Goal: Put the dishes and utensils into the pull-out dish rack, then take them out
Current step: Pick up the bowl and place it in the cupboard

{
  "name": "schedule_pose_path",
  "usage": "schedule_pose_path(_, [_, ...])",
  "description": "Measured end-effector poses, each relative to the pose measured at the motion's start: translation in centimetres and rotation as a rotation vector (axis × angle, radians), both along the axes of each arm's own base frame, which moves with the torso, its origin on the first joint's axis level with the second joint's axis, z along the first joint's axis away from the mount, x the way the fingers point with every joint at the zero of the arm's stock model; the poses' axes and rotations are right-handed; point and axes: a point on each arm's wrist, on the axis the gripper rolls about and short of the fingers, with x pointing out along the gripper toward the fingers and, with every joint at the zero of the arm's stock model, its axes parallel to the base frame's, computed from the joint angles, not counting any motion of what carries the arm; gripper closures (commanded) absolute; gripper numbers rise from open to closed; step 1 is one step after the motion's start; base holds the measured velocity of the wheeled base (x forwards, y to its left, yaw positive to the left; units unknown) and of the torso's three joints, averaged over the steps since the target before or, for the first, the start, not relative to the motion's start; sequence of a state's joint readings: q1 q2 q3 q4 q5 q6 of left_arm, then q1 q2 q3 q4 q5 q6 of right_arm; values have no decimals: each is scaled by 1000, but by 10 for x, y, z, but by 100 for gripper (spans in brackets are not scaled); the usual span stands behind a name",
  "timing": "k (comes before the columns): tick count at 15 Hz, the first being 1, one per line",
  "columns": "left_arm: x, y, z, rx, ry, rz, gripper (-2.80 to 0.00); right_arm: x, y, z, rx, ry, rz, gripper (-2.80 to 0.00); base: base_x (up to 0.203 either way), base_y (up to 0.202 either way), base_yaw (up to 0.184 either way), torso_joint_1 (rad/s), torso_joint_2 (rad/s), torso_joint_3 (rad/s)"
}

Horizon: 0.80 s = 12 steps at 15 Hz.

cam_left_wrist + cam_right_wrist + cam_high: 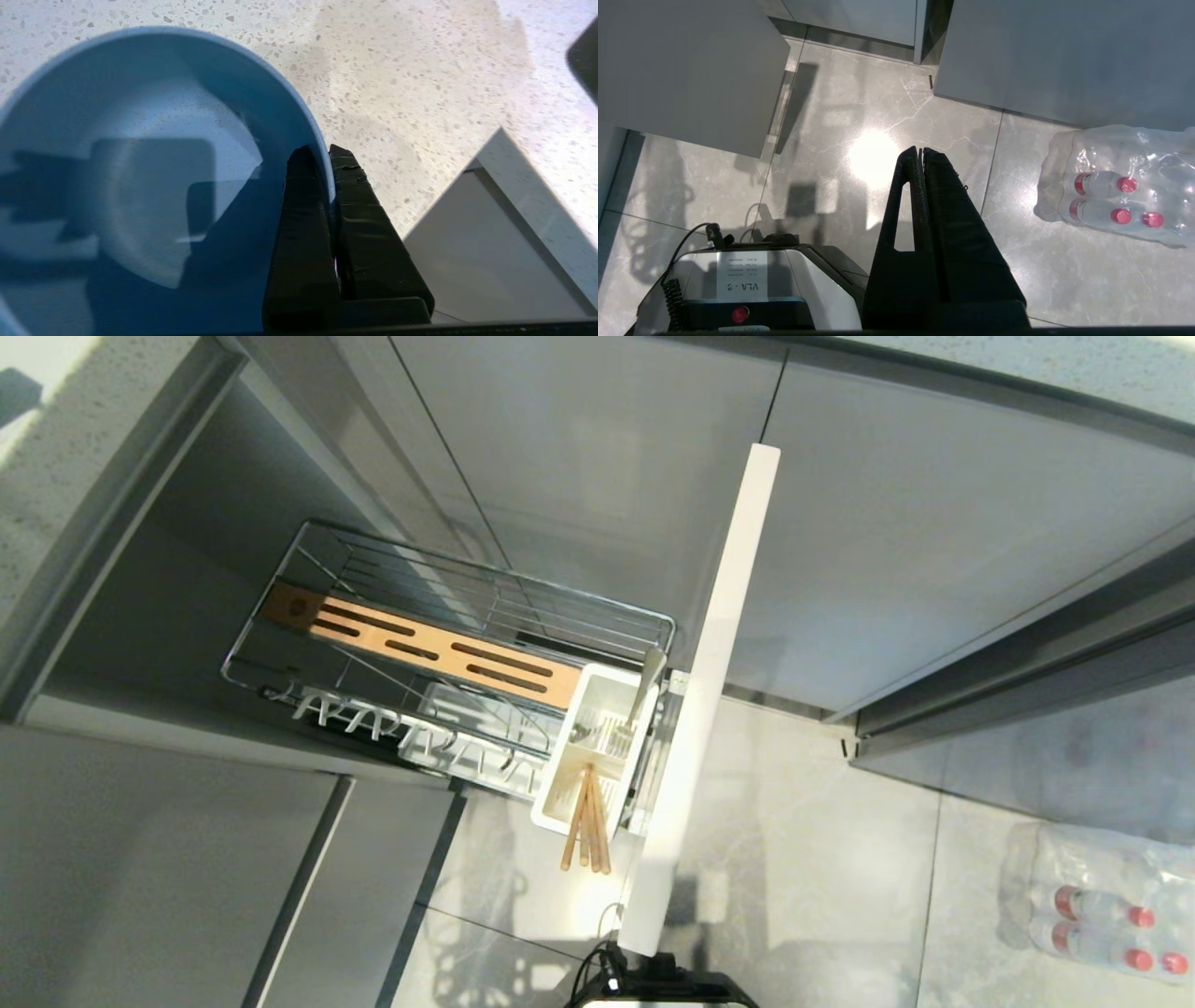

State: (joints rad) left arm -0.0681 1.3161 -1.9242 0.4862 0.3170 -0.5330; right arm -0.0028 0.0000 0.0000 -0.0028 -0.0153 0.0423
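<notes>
In the left wrist view my left gripper (325, 151) is shut on the rim of a blue round bowl (140, 154), one finger inside the wall and one outside. The bowl rests on a speckled white countertop (420, 84). The head view shows the pull-out dish rack (448, 644) drawn out of the cabinet, with neither arm in sight. Light-brown chopsticks (586, 821) stand in its white caddy (597, 747), and a spoon (651, 677) leans at the caddy's far end. The plate is out of view. My right gripper (920, 150) hangs shut and empty over the floor.
The rack's white front panel (709, 691) stands edge-on beside the caddy. A slotted wooden bar (420, 649) crosses the wire basket. A wrapped pack of water bottles (1115, 186) lies on the tiled floor to the right. My own base (752, 284) is below the right gripper.
</notes>
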Motion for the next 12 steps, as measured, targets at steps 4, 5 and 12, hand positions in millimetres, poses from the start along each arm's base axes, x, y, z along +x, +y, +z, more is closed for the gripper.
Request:
schedule_pose_path(4, [-35,-3,1,16,-34,-97,0,0,0,0,0,0,0,0,0,0,0,0,0,0])
schedule_pose_path(5, [-47,-5,0,32,-40,-158,0,0,0,0,0,0,0,0,0,0,0,0,0,0])
schedule_pose_path(12, [-104,-3,-26,455,15,-383,0,0,0,0,0,0,0,0,0,0,0,0,0,0])
